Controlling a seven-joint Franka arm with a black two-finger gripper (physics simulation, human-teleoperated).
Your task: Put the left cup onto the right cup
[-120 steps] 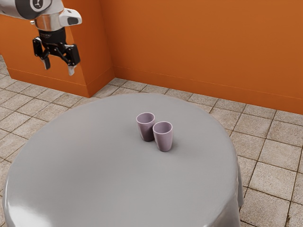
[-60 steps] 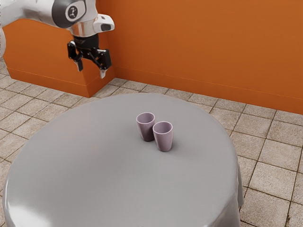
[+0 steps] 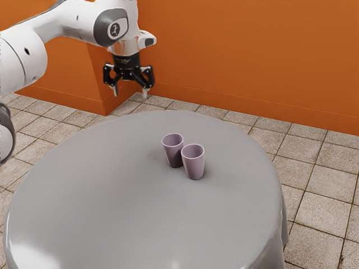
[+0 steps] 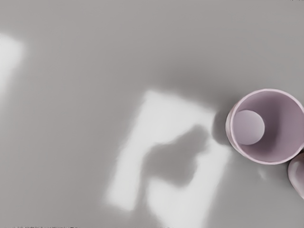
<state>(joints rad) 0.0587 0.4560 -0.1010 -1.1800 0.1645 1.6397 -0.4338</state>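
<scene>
On glossy round table (image 3: 112, 213), tapered left cup (image 3: 173, 150) beside right cup (image 3: 193, 161).

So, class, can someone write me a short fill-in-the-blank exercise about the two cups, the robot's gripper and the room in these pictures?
1. The left cup and the right cup both stand ___ on the grey table.
2. The gripper hangs in the air above the table's far edge, ___ and holding nothing.
3. The wall behind the table is coloured ___.

Missing words: upright; open; orange.
</scene>
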